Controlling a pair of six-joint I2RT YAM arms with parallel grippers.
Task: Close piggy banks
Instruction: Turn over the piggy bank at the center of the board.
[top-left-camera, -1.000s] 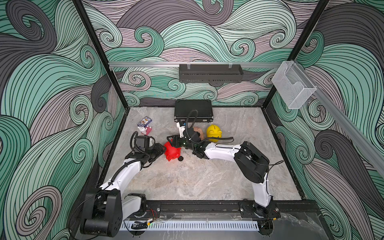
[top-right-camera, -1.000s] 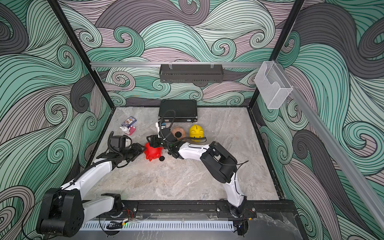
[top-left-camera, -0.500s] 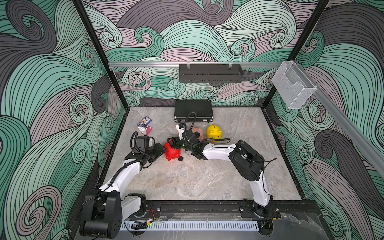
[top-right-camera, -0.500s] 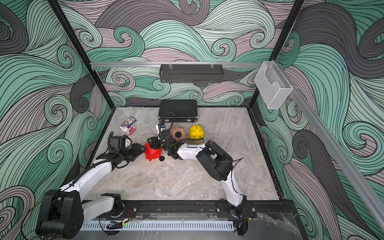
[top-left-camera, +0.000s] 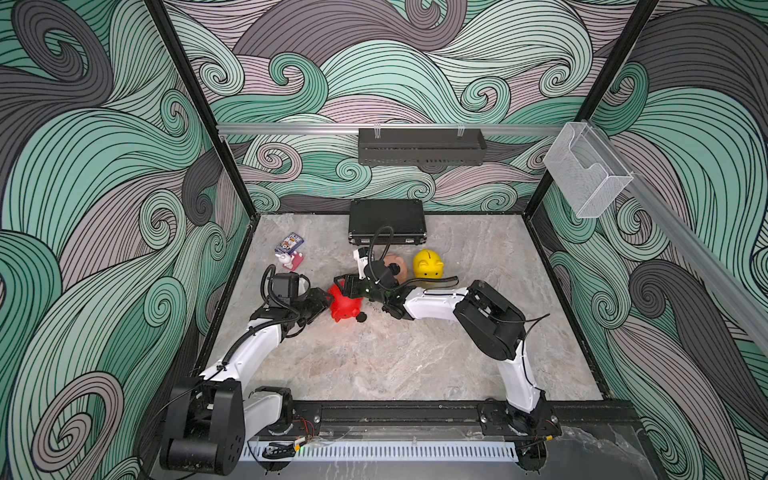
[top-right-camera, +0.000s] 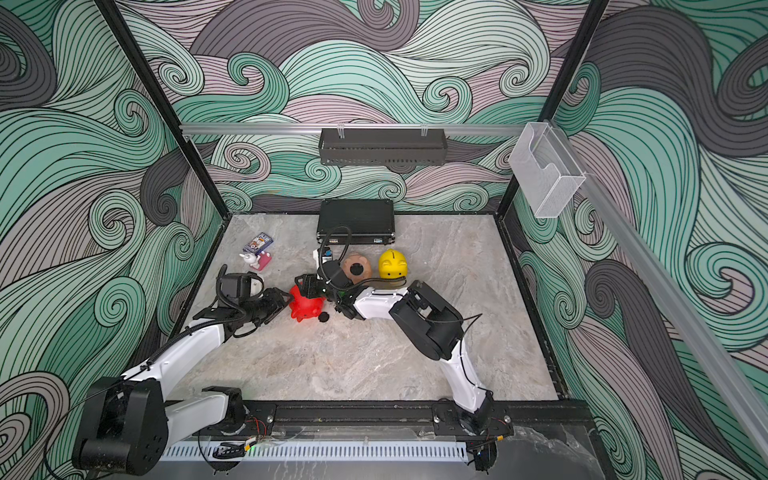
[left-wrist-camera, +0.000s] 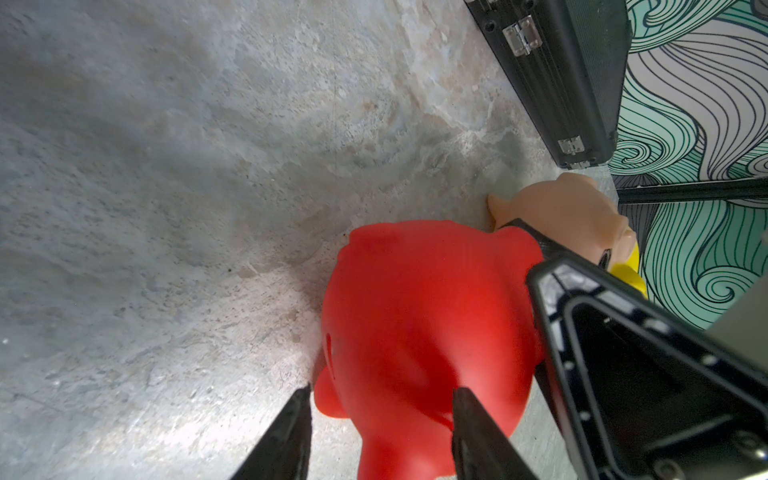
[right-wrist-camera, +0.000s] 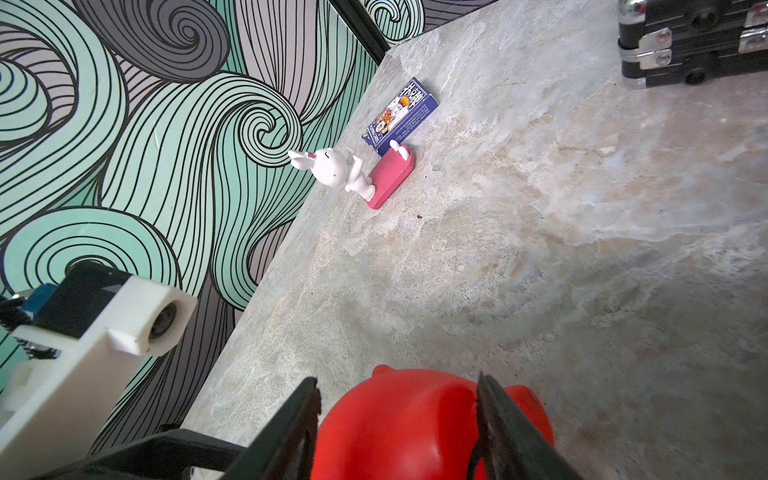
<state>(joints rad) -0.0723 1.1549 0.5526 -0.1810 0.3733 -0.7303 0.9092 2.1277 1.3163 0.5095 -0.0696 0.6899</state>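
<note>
The red piggy bank (top-left-camera: 345, 305) (top-right-camera: 305, 305) lies left of centre on the marble floor, between both grippers. My right gripper (top-left-camera: 343, 286) (right-wrist-camera: 397, 390) reaches over it from behind and is closing on its body (right-wrist-camera: 395, 428). From the left, my left gripper (top-left-camera: 320, 301) (left-wrist-camera: 380, 399) is part open around the red piggy bank (left-wrist-camera: 415, 311); one finger presses its body, the other touches a small lobe. A black plug (top-left-camera: 361, 318) lies loose at its right side. The peach-pink piggy bank (top-left-camera: 397, 266) lies with a dark round belly spot upward. The yellow piggy bank (top-left-camera: 428, 264) stands beside it.
A black case (top-left-camera: 386, 222) lies against the back wall. A blue card box (top-left-camera: 289, 243) and a white rabbit figure on a pink base (top-left-camera: 286, 261) sit at the back left. A small white camera mount sits on the right gripper.
The right arm's elbow has swung leftward and its gripper has come down at the red piggy bank. The left jaws have narrowed slightly. The pigs stay put.
</note>
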